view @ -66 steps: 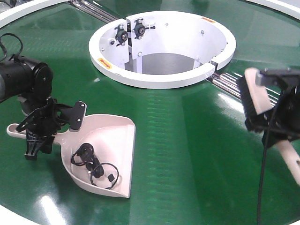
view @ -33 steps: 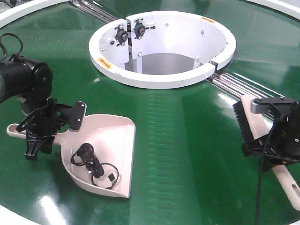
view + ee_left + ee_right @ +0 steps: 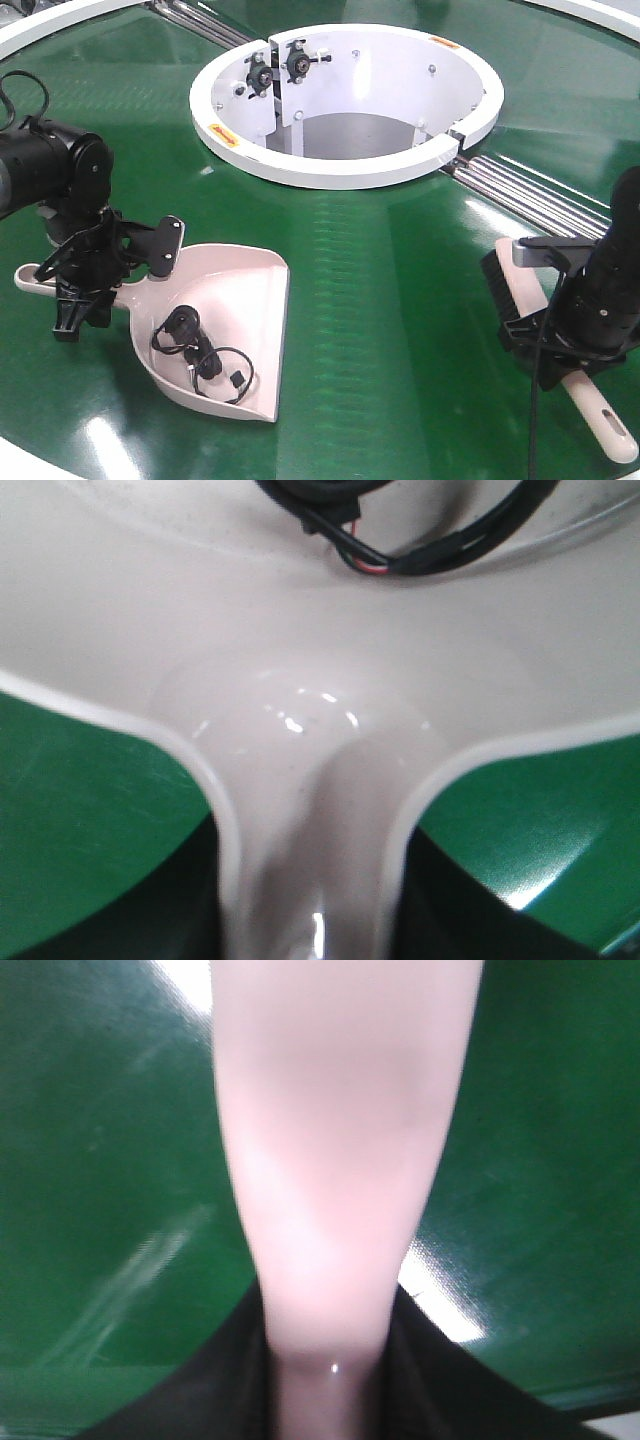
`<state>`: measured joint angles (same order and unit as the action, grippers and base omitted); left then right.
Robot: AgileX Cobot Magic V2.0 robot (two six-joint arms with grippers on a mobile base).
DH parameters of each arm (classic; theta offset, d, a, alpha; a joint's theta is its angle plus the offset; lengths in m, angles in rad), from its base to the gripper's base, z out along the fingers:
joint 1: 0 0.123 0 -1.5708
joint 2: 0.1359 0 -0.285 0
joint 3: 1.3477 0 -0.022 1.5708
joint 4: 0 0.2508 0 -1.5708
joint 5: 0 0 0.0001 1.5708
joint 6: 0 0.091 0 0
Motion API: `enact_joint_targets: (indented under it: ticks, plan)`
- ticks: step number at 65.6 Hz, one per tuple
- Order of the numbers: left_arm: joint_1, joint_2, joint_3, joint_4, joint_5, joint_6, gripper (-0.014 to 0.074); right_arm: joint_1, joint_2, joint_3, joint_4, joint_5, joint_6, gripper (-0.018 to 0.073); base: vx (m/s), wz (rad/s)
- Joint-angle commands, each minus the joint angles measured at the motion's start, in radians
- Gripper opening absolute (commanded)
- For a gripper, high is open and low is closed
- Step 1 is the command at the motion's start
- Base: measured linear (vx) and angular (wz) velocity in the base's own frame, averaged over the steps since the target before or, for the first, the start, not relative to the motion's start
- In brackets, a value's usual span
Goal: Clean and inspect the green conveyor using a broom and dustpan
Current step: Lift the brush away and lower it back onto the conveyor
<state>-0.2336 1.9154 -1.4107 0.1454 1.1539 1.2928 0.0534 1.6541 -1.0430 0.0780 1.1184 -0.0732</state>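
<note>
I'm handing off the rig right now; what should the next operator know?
Left end effector: shut on the handle of the dustpan, which rests on the conveyor, left side.
Right end effector: shut on the broom, low over the conveyor at far right; contact unclear.
Done: a black cable lies in the dustpan.
Left: probably empty the dustpan and inspect the rest of the conveyor.

Looks down at a slant from high in front in the exterior view, taking in the green conveyor [image 3: 400, 300] and white hub [image 3: 340, 178] from well back. From the left wrist, stares very close along the dustpan [image 3: 300, 680] handle toward its scoop. From the right wrist, peers equally close along the broom [image 3: 340, 1160] handle. Shares with the front view those handles, the scoop with its black cable, and patches of green belt.
</note>
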Motion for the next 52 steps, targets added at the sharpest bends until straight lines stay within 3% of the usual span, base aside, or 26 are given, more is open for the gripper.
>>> enact_joint_targets:
  ticks: [1,16,30,52]
  plan:
    - [-0.004,-0.049,-0.027,0.002,0.006,-0.015,-0.0007,-0.005,-0.010,-0.025,0.004,0.015,-0.010,0.0019,0.00,0.00]
    - [-0.001,-0.049,-0.027,0.000,0.014,-0.015,-0.0005,-0.005,0.021,-0.025,-0.020,0.015,-0.003,0.0075,0.00,0.00]
    - [-0.001,-0.049,-0.027,0.000,0.023,-0.059,0.0017,-0.005,0.022,-0.025,-0.019,-0.001,-0.003,0.0209,0.00,0.00]
    - [-0.001,-0.049,-0.027,-0.010,0.023,-0.060,0.0188,-0.005,0.022,-0.025,-0.019,-0.017,-0.001,0.0437,0.00,0.00]
